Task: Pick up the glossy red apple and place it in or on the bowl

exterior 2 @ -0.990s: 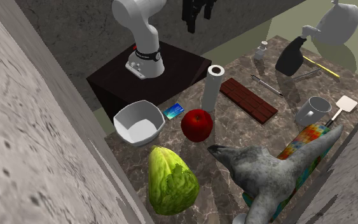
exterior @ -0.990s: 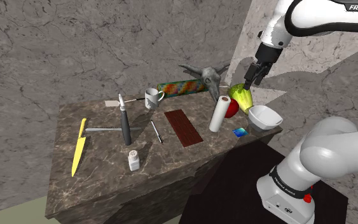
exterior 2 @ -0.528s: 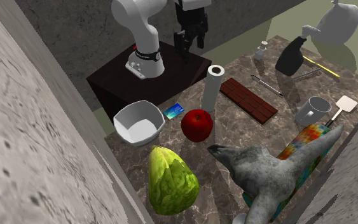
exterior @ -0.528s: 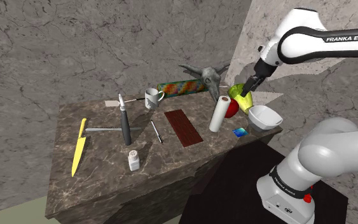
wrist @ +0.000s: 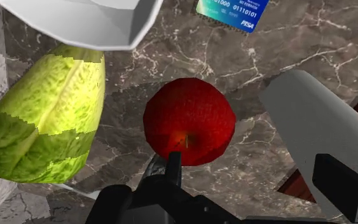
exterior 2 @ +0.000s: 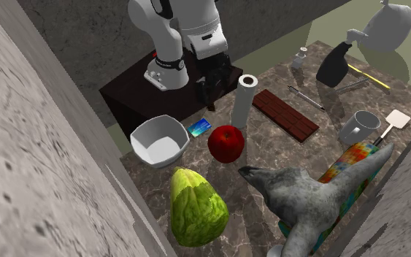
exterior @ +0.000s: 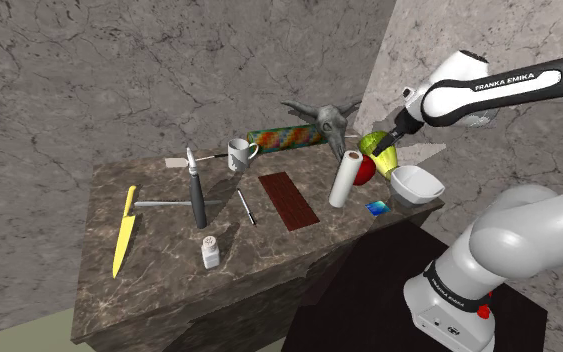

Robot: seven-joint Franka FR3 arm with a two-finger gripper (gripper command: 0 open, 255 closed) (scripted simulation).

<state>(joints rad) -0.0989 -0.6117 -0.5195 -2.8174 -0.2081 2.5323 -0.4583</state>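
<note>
Subject item: the red apple [exterior 2: 226,143] sits free on the marble counter [exterior 2: 277,150], stem up, held by nothing. Second exterior view, bearings from the apple: white bowl [exterior 2: 159,141] at nine o'clock, near but apart; green cabbage [exterior 2: 198,206] at seven o'clock; upright paper roll [exterior 2: 244,100] at one o'clock, just beside it; blue card [exterior 2: 200,127] at ten o'clock. The gripper [exterior 2: 209,98] hangs at eleven o'clock, above the counter and clear of the fruit. In the wrist view I note the fingers [wrist: 166,173] standing apart, released, with nothing between them; the apple [wrist: 189,121] lies just ahead of one finger, not centred in the gap. Assessment: I expect a firm, fairly light fruit, rigid enough for a solid squeeze, though the glossy rounded skin may slip if pinched high or low. I recommend closing across its widest girth from above, straddling the stem. The roll's closeness leaves little finger room on that side.
</note>
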